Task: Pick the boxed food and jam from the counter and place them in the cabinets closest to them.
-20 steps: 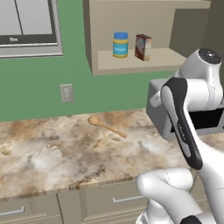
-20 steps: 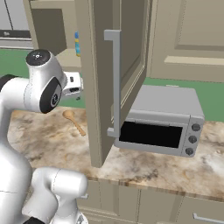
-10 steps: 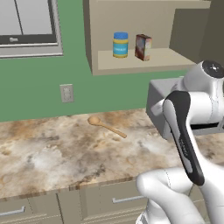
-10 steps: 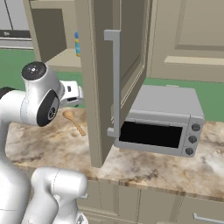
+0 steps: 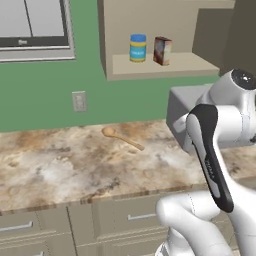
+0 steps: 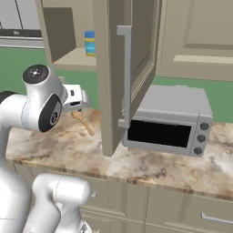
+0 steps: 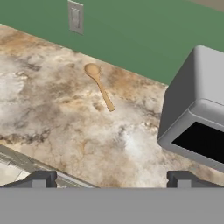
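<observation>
Two things stand on the shelf of the open cabinet (image 5: pixel 165 67): the boxed food (image 5: pixel 162 50), a reddish-brown and whitish carton, and just to its left a blue-lidded yellow jar (image 5: pixel 138 48) with a light-blue label. They are close together but do not touch. From my right base camera the same jar (image 6: pixel 90 43) shows past the edge of the swung-open cabinet door (image 6: pixel 122 77), which carries a long grey handle (image 6: pixel 125 77).

Below the cabinet, the bench (image 5: pixel 60 165) is marbled beige-brown stone over tan drawers. A wooden spoon (image 5: pixel 121 139) lies on the bench, below the cabinet and slightly left, bowl end toward the green wall and handle pointing toward the bench's front edge. A wall outlet (image 5: pixel 79 101) sits on the green wall to the left of the cabinet, above the bench. A grey toaster oven (image 6: pixel 170 120) rests on the bench to the right of the cabinet, under the open door, its dark glass front facing out.

My end effector (image 7: pixel 109 179) hangs above the front part of the bench, looking down at the spoon (image 7: pixel 99 85) and the corner of the toaster oven (image 7: pixel 194 109). Its two dark fingertips (image 7: pixel 37 179) sit wide apart at the bottom of the hand camera with nothing between them, so the end effector is spread and empty. I can see no jam jar on this stretch of bench.
</observation>
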